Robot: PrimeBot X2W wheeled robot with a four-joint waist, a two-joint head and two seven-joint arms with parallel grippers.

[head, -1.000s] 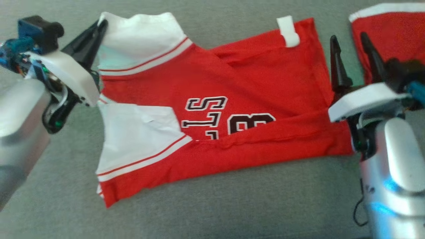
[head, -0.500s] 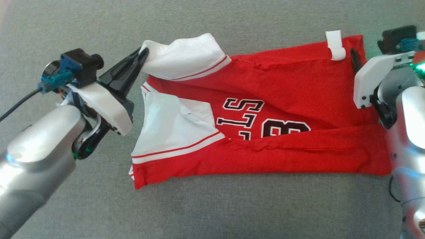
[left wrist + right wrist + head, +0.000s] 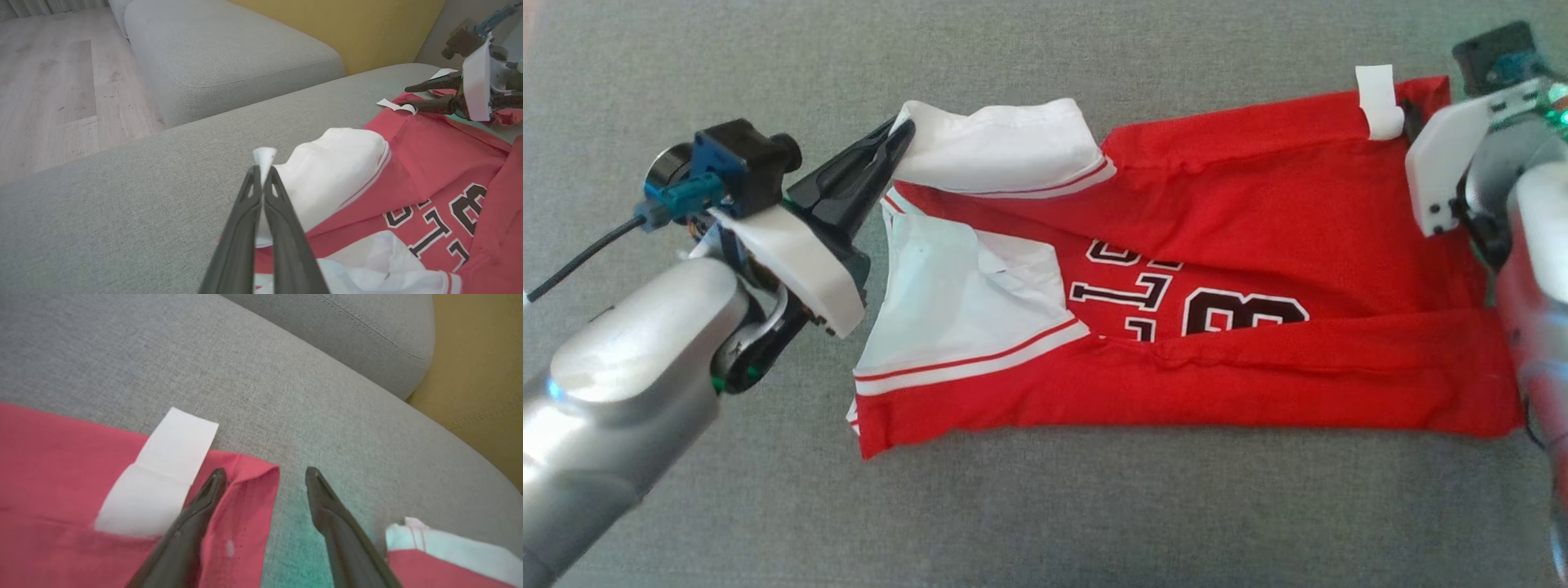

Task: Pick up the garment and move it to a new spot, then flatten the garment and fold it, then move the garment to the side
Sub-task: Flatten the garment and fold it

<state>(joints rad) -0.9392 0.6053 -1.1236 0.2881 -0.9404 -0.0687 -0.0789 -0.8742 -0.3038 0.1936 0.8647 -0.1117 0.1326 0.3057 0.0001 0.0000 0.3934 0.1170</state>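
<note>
Red jersey (image 3: 1258,212) laid partly folded on grey sofa (image 3: 1094,514). White sleeve (image 3: 1005,147) corner pinched by left hand (image 3: 900,135), raised, likely for folding inward. Right hand (image 3: 266,470) spread, poised astride far hem corner (image 3: 261,477), likely for matching grasp.

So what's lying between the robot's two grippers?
In the head view, the red jersey fills that stretch: the left gripper pinches its white sleeve, and the open right gripper is at its far corner.
</note>
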